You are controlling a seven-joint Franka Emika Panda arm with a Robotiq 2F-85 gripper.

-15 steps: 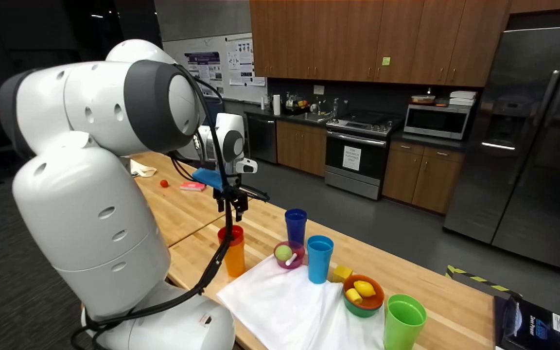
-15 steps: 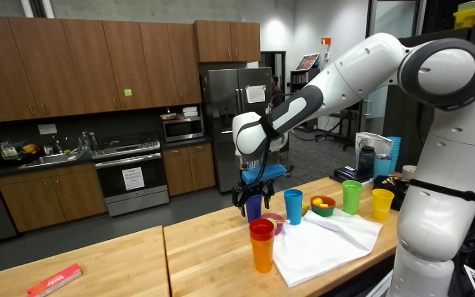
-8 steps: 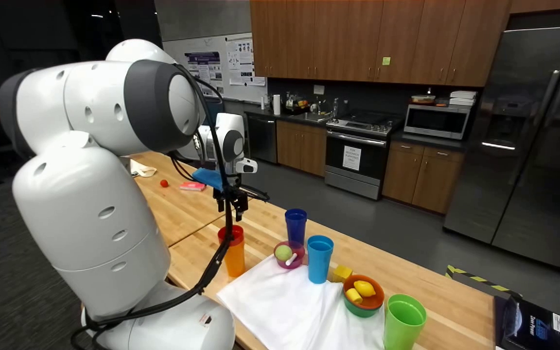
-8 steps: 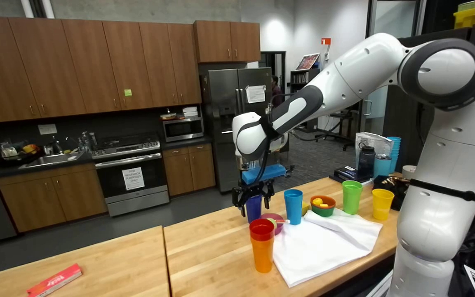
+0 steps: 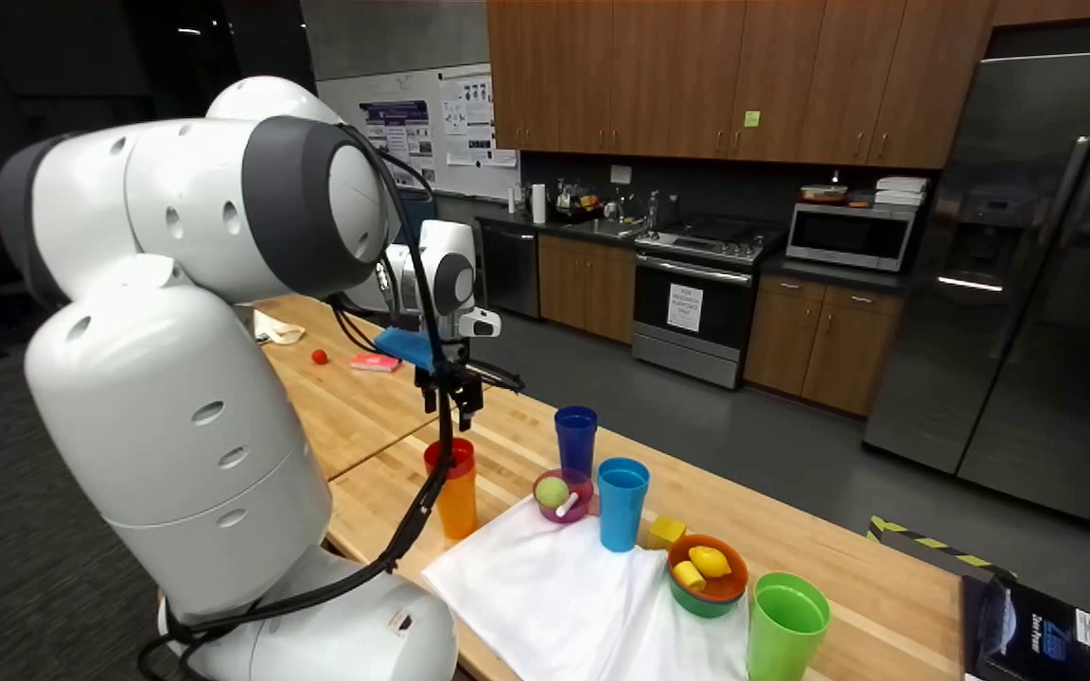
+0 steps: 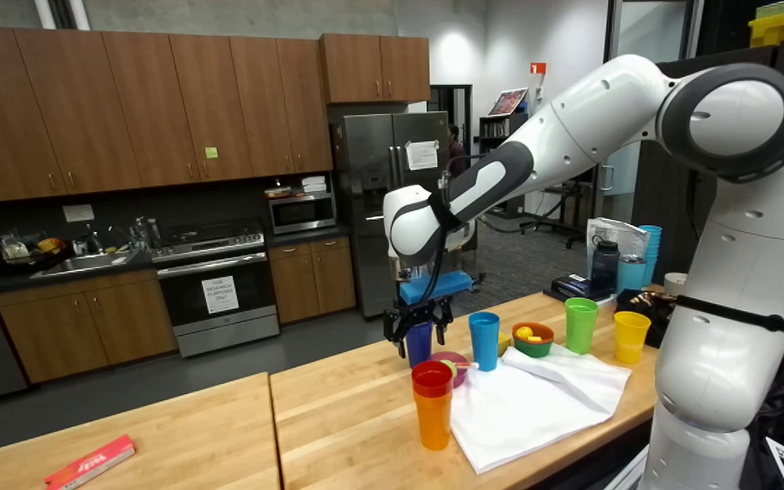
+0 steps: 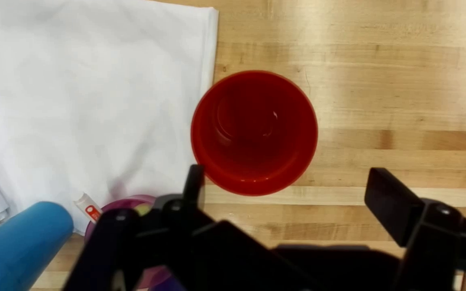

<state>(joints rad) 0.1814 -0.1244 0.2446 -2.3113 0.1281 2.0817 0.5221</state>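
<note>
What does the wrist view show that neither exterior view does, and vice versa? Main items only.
Only the wrist view: the inside of the red cup right down to its bottom.

Only the exterior views: the orange cup that the red one appears nested in, the green cup, the orange-and-green bowl with yellow pieces, the stove and the fridge.

Shared: the red cup, the white cloth, the light blue cup, the purple bowl and the hand, open and holding nothing.

Pale glare on the tabletop (image 7: 362,89)
</note>
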